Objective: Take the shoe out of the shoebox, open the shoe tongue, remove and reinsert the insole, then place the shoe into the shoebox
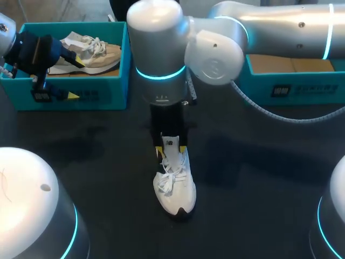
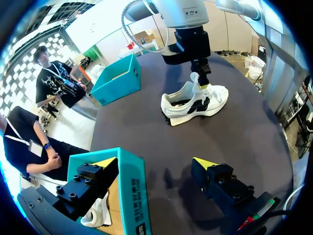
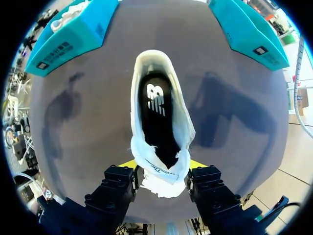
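White shoe (image 1: 175, 186) is out of the box, sole down mid-tabletop (image 1: 253, 178), toe toward the robot, heel toward the two boxes.

Right claw (image 1: 171, 147) comes straight down at the shoe's opening and is clamped on the tongue (image 3: 161, 175). A yellow tip sits against each side of it, with the tongue pulled up and back. That looks like the point of the grip: with the tongue held off the opening, the black insole (image 3: 156, 107) shows along most of its length and lies flat, still seated.

Left claw (image 2: 155, 166) is parked well away over the front wall of the left shoebox (image 1: 102, 97). Its fingers are wide apart and grip nothing; one finger hangs over the inside, the other over the tabletop side. A second, beige shoe (image 1: 94, 51) lies in that box. Parked there, the left arm stays out of the right arm's path.

Right shoebox (image 1: 302, 89) shows bare cardboard floor, so it's likely the white shoe's home.

My read: we're at the tongue-opening step, with the insole pull next. The shoe rests free on the tabletop with nothing pinning it. If the tongue is pulled harder or the insole sticks, the heel could lift or the shoe could slide. The left claw probably has to come over and take the insole while the right holds the tongue.
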